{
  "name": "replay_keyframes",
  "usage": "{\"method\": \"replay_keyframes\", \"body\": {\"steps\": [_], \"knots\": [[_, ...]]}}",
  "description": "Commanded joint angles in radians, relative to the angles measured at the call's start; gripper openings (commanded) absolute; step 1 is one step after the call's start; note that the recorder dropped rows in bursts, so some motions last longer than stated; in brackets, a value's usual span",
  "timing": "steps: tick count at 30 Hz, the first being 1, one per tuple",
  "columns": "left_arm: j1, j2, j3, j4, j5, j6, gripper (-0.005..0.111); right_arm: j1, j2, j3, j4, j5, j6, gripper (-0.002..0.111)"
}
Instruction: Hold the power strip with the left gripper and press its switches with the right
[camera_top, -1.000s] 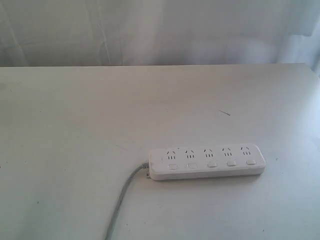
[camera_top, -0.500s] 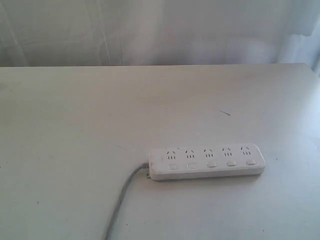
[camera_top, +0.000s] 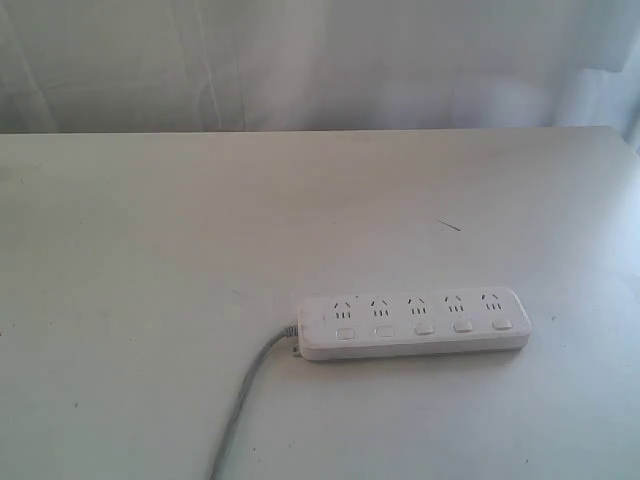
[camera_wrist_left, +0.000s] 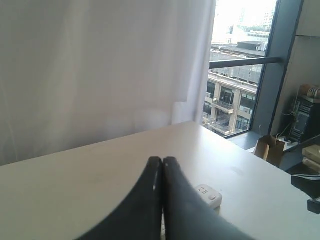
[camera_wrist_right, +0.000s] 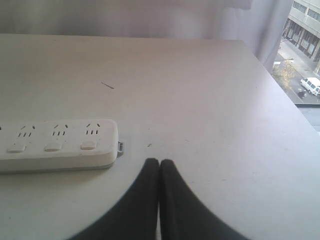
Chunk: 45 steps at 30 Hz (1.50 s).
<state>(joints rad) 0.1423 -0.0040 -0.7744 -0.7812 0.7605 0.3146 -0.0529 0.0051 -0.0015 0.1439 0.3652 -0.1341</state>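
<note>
Left gripper (camera_wrist_left: 161, 161), right gripper (camera_wrist_right: 159, 162) both closed empty; we judge the power strip (camera_top: 414, 324) light, slick, best clamped near its cord (camera_top: 245, 395).

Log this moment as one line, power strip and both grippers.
power strip: flat on table, cord attached | left gripper: shut, clear of strip | right gripper: shut, clear of strip | switches: untouched
</note>
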Motion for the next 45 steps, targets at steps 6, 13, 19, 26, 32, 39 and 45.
{"method": "replay_keyframes", "body": {"steps": [6,13,19,26,32,39,45], "knots": [[-0.005,0.004,-0.007,-0.024,-0.19,-0.019,0.0,-0.005,-0.005,0.002,0.0,-0.011,0.002,0.0],[-0.005,0.02,-0.013,-0.052,-0.717,-0.028,0.0,-0.005,-0.005,0.002,0.0,-0.013,0.002,0.0],[-0.005,0.26,-0.191,-0.064,-0.333,0.238,0.0,-0.005,-0.005,0.002,0.0,-0.013,0.002,0.0],[-0.005,0.574,-0.479,-0.277,0.134,0.692,0.0,-0.005,-0.005,0.002,0.0,-0.013,0.002,0.0],[-0.005,0.743,-0.636,-0.061,0.263,0.566,0.0,-0.005,-0.005,0.002,0.0,-0.013,0.002,0.0],[-0.005,0.819,-0.629,-0.156,0.329,0.505,0.0,-0.005,-0.005,0.002,0.0,-0.013,0.002,0.0],[-0.005,0.83,-0.629,-0.263,0.292,0.448,0.0,-0.005,-0.005,0.002,0.0,-0.013,0.002,0.0]]}}
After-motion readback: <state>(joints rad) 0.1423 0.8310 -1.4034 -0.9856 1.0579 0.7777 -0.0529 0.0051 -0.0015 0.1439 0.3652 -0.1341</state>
